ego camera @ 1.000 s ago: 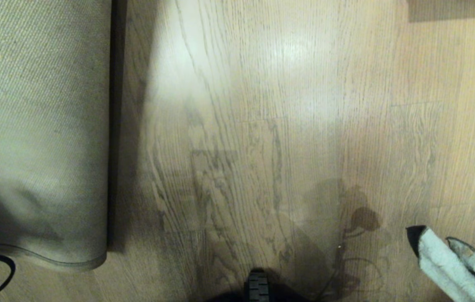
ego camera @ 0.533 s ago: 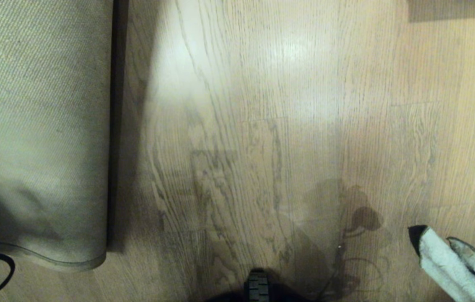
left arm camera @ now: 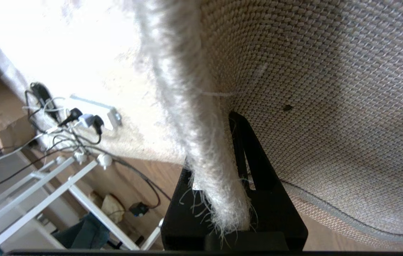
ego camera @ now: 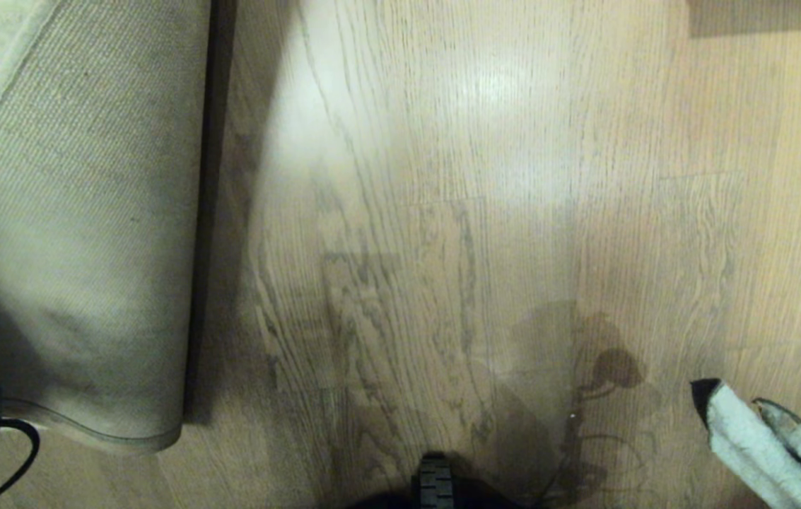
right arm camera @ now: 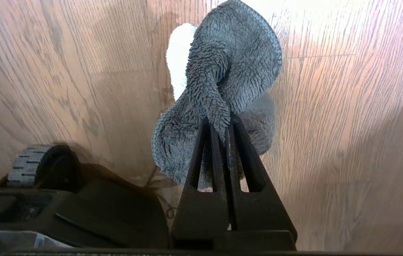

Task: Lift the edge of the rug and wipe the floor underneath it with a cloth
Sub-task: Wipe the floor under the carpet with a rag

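While our left gripper (left arm camera: 219, 156) is pinching the thin bound edge of the pale grey-beige short-pile rug (left arm camera: 194, 142) between nearly closed black fingers, we are holding that rug edge folded up and back at the left of the head view, its coarse tan woven backing (ego camera: 82, 233) facing us. Beside it the light brown wood-plank floor (ego camera: 457, 212) with dark grain is lying bare. At lower right, our right gripper (right arm camera: 219, 124) is clamping the small fluffy grey-teal and whitish cloth (right arm camera: 222, 78) tight, the cloth hanging well above the planks, well apart from the rug.
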Robot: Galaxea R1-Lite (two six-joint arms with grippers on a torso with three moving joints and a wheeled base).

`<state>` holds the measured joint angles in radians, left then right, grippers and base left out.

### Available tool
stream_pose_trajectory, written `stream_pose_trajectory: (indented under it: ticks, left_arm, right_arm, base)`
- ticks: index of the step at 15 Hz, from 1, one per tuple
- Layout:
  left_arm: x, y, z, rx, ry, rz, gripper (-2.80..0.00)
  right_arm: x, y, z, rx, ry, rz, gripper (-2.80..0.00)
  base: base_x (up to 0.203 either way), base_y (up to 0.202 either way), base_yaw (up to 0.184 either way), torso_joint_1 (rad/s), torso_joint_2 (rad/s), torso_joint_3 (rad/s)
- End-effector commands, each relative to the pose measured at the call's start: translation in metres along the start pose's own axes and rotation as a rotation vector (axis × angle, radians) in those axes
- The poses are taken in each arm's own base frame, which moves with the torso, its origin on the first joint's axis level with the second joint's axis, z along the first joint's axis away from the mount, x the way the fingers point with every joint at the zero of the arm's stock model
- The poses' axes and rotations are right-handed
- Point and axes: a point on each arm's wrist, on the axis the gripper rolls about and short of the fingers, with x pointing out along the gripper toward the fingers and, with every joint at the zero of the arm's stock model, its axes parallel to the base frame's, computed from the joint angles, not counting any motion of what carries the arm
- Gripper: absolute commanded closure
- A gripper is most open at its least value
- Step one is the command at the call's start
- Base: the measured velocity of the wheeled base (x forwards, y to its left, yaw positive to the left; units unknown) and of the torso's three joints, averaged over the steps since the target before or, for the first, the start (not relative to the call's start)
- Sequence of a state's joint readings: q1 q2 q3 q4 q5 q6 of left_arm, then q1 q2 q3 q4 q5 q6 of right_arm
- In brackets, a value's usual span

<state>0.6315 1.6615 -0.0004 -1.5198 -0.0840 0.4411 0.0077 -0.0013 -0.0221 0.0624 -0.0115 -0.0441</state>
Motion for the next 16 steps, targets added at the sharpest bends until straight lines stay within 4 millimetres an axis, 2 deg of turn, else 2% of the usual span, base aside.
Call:
stream_pose_trajectory:
  ticks: [1,8,10,13,16]
  left_arm:
    - [-0.001,-0.002,0.008,0.010,-0.062,0.000,0.00]
    - [0.000,-0.006,0.009,0.014,-0.068,-0.021,0.00]
    - [0.000,-0.006,0.009,0.014,-0.068,-0.021,0.00]
    - [0.000,-0.008,0.009,0.015,-0.069,-0.031,0.00]
    - [0.000,-0.009,0.010,0.017,-0.072,-0.037,0.00]
  right_arm:
    - [0.000,0.000,0.000,-0.006,-0.007,0.002,0.00]
    - [0.003,0.000,0.003,-0.090,0.037,0.026,0.00]
    - [0.006,0.000,0.009,-0.118,0.059,0.040,0.00]
    - [0.016,0.002,0.039,-0.121,0.081,0.161,0.00]
    - [0.046,0.003,0.072,-0.129,0.135,0.268,0.00]
  base:
    - [0.000,0.000,0.000,0.000,0.00,0.000]
    - [0.000,0.000,0.000,0.000,0.00,0.000]
    - [0.000,0.000,0.000,0.000,0.00,0.000]
    - [0.000,0.000,0.000,0.000,0.00,0.000]
    - [0.000,0.000,0.000,0.000,0.00,0.000]
